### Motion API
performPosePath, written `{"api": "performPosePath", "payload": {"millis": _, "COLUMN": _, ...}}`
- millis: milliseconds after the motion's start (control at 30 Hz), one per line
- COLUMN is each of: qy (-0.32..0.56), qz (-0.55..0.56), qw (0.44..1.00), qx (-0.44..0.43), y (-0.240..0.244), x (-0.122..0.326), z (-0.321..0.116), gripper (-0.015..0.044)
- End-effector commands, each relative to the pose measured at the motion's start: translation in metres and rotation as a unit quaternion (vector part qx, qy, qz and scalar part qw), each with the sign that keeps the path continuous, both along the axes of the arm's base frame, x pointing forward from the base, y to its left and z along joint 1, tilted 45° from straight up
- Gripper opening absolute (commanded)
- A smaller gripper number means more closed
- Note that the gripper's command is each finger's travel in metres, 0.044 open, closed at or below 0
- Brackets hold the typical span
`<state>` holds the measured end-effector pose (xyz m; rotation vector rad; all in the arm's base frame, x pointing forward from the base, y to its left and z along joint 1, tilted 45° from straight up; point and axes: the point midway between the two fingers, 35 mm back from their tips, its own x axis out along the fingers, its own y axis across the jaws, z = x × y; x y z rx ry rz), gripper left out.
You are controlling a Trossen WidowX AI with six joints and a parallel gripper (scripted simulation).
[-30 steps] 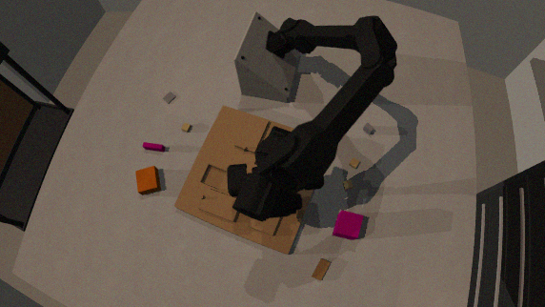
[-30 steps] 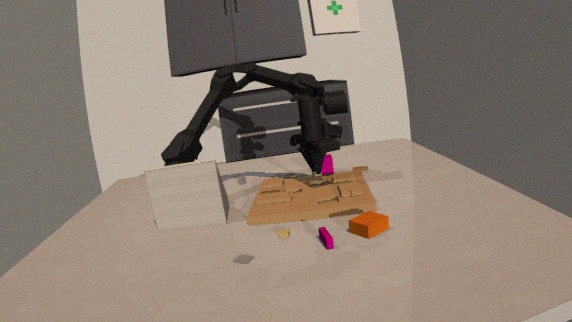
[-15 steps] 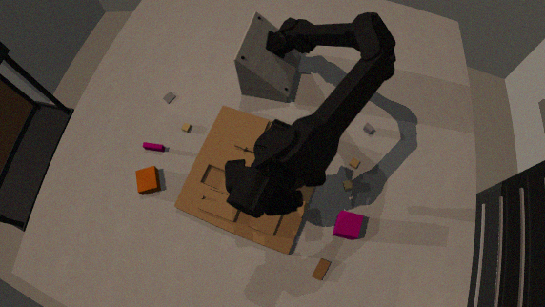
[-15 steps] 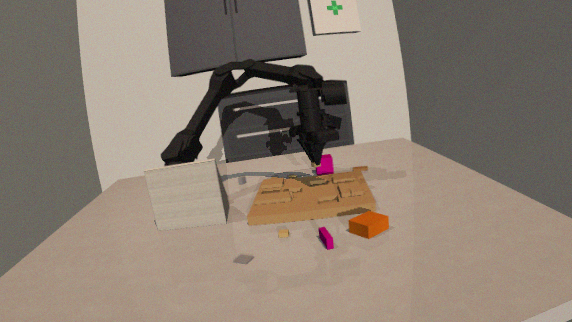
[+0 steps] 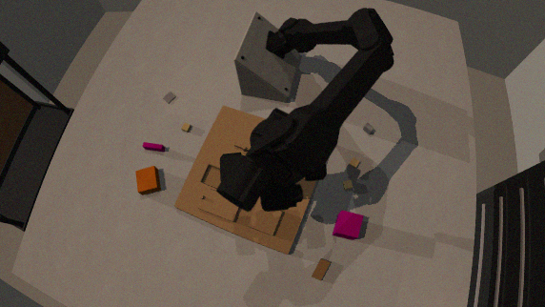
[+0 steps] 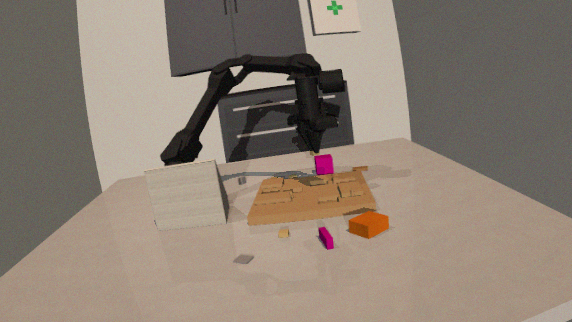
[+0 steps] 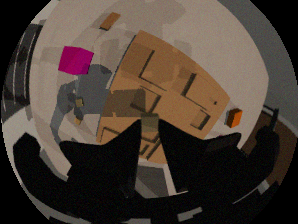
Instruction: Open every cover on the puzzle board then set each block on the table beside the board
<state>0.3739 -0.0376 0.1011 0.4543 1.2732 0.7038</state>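
The black two-fingered gripper [image 6: 314,151] [image 7: 149,121] pinches a small yellowish block [image 6: 314,153] [image 7: 149,121] above the flat wooden puzzle board [image 5: 210,138] [image 6: 280,215] [image 7: 165,55], with bare table beyond the board's edge nearest the magenta block [image 5: 348,225] [image 6: 324,164] [image 7: 76,60].

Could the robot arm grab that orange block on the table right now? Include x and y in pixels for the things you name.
Probably not yet: its gripper [image 6: 314,151] [image 7: 149,121] is already pinching a small block [image 7: 150,121]. Otherwise, nothing seems to stand against the orange block [image 5: 148,180] [image 6: 369,225] [image 7: 234,118].
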Motion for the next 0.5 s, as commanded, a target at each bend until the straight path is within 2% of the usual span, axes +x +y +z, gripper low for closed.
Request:
{"api": "performPosePath", "payload": {"millis": 0, "qy": 0.001, "qz": -0.001, "qw": 1.0, "qx": -0.006, "y": -0.013, "x": -0.003, "z": -0.007, "gripper": 0.008}}
{"api": "performPosePath", "payload": {"millis": 467, "qy": 0.003, "qz": -0.006, "qw": 1.0, "qx": -0.02, "y": -0.053, "x": -0.021, "z": -0.041, "gripper": 0.008}}
